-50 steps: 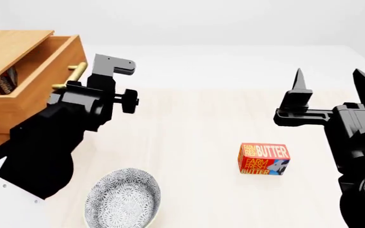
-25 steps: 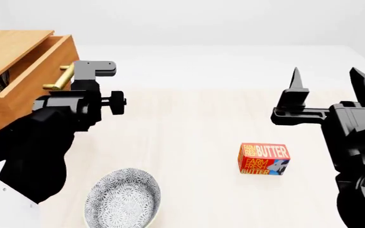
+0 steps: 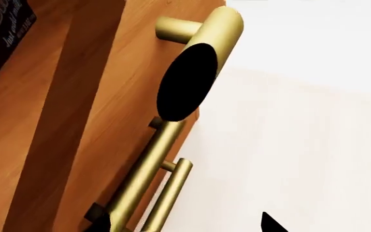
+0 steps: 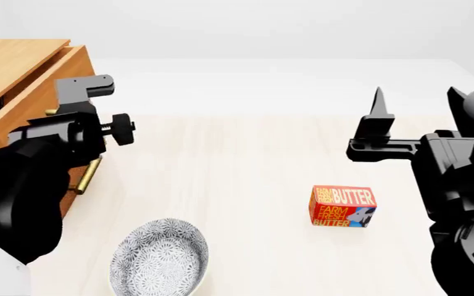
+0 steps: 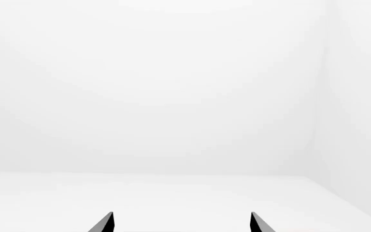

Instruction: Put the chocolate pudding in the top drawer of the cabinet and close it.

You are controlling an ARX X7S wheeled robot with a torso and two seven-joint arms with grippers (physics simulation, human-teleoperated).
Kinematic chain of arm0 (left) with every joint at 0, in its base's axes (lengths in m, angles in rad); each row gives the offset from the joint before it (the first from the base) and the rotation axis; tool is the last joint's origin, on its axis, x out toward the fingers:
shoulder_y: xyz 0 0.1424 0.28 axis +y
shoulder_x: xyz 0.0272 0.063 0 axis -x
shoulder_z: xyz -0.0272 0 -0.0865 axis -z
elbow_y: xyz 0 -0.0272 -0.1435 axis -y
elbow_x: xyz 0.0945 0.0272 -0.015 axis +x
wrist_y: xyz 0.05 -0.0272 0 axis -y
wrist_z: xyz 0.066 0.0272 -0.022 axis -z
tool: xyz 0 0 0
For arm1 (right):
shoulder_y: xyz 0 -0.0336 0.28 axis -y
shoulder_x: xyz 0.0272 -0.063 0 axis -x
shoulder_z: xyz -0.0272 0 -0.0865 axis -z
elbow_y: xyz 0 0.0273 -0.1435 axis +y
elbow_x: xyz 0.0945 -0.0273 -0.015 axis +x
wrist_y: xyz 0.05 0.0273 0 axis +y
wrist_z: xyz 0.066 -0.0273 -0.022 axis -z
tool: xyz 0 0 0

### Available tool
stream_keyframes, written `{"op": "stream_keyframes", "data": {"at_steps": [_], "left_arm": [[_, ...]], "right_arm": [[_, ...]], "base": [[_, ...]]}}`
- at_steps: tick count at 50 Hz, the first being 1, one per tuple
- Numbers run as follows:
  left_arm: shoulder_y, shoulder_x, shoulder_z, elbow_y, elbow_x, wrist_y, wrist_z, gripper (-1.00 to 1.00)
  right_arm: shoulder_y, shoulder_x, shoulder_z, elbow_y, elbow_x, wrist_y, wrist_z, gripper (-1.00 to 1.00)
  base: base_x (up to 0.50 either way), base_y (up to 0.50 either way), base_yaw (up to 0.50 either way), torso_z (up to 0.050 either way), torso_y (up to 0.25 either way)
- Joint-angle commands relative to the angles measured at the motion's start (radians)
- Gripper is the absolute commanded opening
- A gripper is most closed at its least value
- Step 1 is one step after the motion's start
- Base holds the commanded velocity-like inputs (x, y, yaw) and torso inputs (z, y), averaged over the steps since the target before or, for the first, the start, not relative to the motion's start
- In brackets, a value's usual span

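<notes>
The cabinet [image 4: 10, 58] stands at the left of the head view. Its top drawer [image 4: 56, 77] stands only slightly out. The chocolate pudding [image 3: 2, 34] lies inside it, showing as a dark box corner in the left wrist view. My left gripper [image 4: 79, 97] is open and sits against the drawer front at the brass handle [image 3: 172, 130]. In the left wrist view the left gripper [image 3: 185, 227] has one fingertip [image 3: 102, 224] at the handle. My right gripper [image 4: 377, 117] is open and empty, held above the table, and the right wrist view shows it [image 5: 181, 223] facing bare white space.
A red-and-yellow butter box [image 4: 342, 206] lies on the table at the right. A patterned bowl [image 4: 158, 256] sits at the front left. The lower drawer's brass handle [image 4: 84, 176] shows below my left arm.
My left gripper has moved left against the drawer front, and the top drawer has slid most of the way into the cabinet. The right arm has barely moved.
</notes>
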Motion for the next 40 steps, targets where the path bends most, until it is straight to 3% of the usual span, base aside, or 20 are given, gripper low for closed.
{"op": "stream_keyframes", "data": {"at_steps": [1, 40], "left_arm": [[-0.005, -0.042, 0.02, -0.001, -0.036, 0.0, -0.029, 1.0], [0.012, -0.177, -0.09, 0.0, -0.041, 0.009, -0.124, 1.0]], "right_arm": [[0.011, -0.008, -0.013, 0.005, -0.004, 0.003, 0.0, 1.0], [0.052, -0.024, -0.047, 0.015, 0.005, 0.022, 0.013, 1.0]], "base": [[0.0, 0.0, 0.0, 0.0, 0.0], [0.0, 0.0, 0.0, 0.0, 0.0]]}}
